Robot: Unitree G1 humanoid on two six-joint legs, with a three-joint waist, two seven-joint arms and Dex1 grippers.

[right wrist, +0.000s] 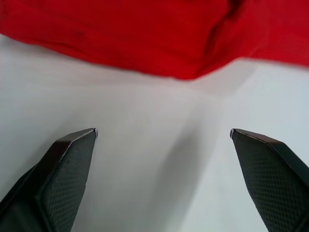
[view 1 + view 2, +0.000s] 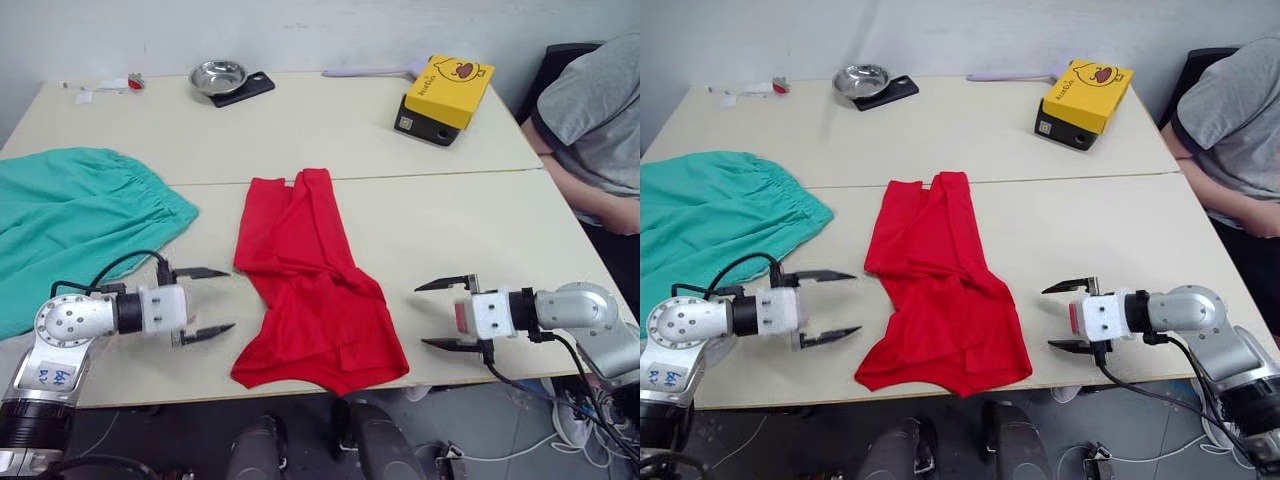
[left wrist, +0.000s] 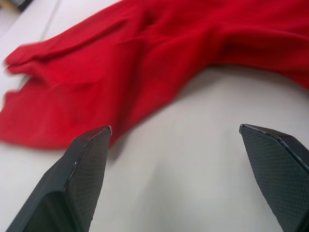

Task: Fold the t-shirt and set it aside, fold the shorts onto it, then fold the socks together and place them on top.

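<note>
The red t-shirt (image 2: 310,285) lies crumpled and folded lengthwise in the middle of the table, its lower end near the front edge. The teal-green shorts (image 2: 70,225) are spread at the left side. My left gripper (image 2: 215,300) is open just left of the t-shirt's lower half, holding nothing. My right gripper (image 2: 432,314) is open to the right of the t-shirt, a short gap away, empty too. Both wrist views show red cloth (image 3: 145,63) just beyond the open fingertips (image 1: 72,159). Light grey cloth, likely the socks, is partly in view at the left edge below the shorts.
A yellow box (image 2: 445,95) stands at the back right. A metal bowl (image 2: 218,75) on a black slab sits at the back, with small items (image 2: 105,88) at the back left. A person in a grey shirt (image 2: 595,110) sits at the right edge.
</note>
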